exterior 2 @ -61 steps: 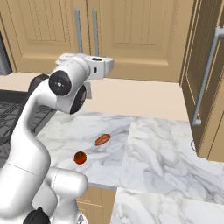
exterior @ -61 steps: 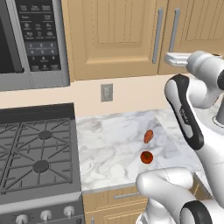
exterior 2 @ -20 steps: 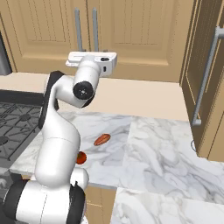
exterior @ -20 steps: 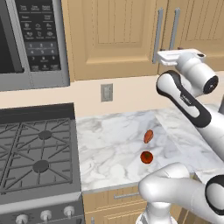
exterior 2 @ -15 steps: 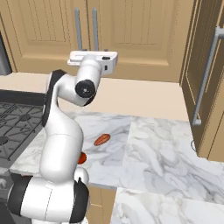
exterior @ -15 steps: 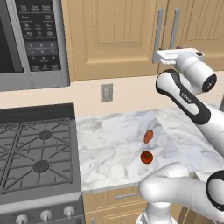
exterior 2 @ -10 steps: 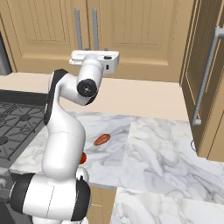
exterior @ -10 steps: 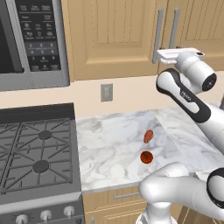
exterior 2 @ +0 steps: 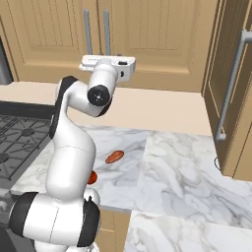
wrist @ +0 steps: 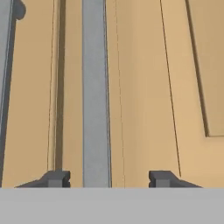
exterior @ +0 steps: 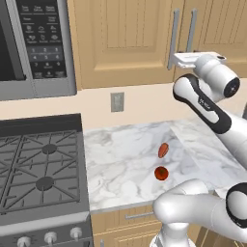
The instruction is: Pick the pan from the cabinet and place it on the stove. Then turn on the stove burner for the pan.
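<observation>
I hold my claw [wrist: 105, 179] up against the cabinet [exterior: 125, 43], raised well above the tabletop [exterior: 130, 154]. In the hand view my two fingertips [wrist: 54, 178] stand apart with one of the cabinet's grey bar handles [wrist: 95, 92] running between them, nearer the left tip than the right. The tips are spread wider than the bar and neither one touches it, so my claw is partly open and has hold of nothing. A second bar handle [wrist: 8, 65] runs along the far left edge of that view, beside the seam where the two doors meet.

From the left base view my claw [exterior: 174, 60] sits at the lower end of the pair of handles [exterior: 173, 36]; from the right base view my claw [exterior 2: 91, 63] meets the same handles [exterior 2: 88, 32] just under their lower ends. The cabinet doors in front of my claw are shut, and the pan, if it is inside, is hidden behind them.

Far below and to the left of my claw lies the stove [exterior: 41, 169], its grates bare and its knobs [exterior: 50, 236] along the front edge. Above it, left of my claw, hangs the microwave [exterior: 34, 43]. Straight down from my claw, on the marble tabletop, lie a reddish-brown oval thing [exterior: 163, 150] and a small round red thing [exterior: 161, 173] just in front of it. A wall outlet [exterior: 117, 102] sits lower left of my claw
</observation>
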Available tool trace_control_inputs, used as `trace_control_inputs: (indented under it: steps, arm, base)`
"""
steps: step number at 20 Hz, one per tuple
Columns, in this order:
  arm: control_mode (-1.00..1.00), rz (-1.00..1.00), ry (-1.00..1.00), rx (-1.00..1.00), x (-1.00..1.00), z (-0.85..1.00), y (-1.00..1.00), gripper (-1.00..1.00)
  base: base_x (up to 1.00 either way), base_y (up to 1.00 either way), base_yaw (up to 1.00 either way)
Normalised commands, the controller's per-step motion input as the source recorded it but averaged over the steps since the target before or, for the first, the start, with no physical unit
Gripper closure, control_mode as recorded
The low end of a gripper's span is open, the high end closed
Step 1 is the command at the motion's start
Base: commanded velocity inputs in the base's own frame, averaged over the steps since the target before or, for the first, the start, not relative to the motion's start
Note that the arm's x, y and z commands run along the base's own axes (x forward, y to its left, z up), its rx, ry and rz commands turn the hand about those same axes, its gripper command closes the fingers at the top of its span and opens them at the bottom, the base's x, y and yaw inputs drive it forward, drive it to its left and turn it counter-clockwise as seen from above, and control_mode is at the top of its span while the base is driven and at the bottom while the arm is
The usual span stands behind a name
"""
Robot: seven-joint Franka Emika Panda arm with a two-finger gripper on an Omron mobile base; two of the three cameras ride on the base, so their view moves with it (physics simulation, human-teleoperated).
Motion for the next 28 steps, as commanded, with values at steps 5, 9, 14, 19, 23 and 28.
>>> trace_control_inputs:
  steps: [5,9,14,19,23,28]
  arm:
    - [-1.0,-0.03,0.03,-0.1,0.16,-0.08,0.43,1.0]
    - [-1.0,0.0,0.01,-0.11,-0.09,-0.09,0.06,1.0]
    - [-1.0,-0.01,0.0,-0.1,-0.23,-0.05,0.15,1.0]
    - [-1.0,0.0,-0.01,-0.05,-0.31,-0.02,0.01,1.0]
    - [-1.0,0.01,0.0,0.0,-0.51,0.0,-0.36,1.0]
    - [-1.0,0.04,0.0,0.0,-0.58,0.0,-0.67,1.0]
  base:
    - [0.0,0.0,0.0]
    - [0.0,0.0,0.0]
    - [0.0,0.0,0.0]
    - [0.0,0.0,0.0]
    - [0.0,0.0,0.0]
    - [0.0,0.0,0.0]
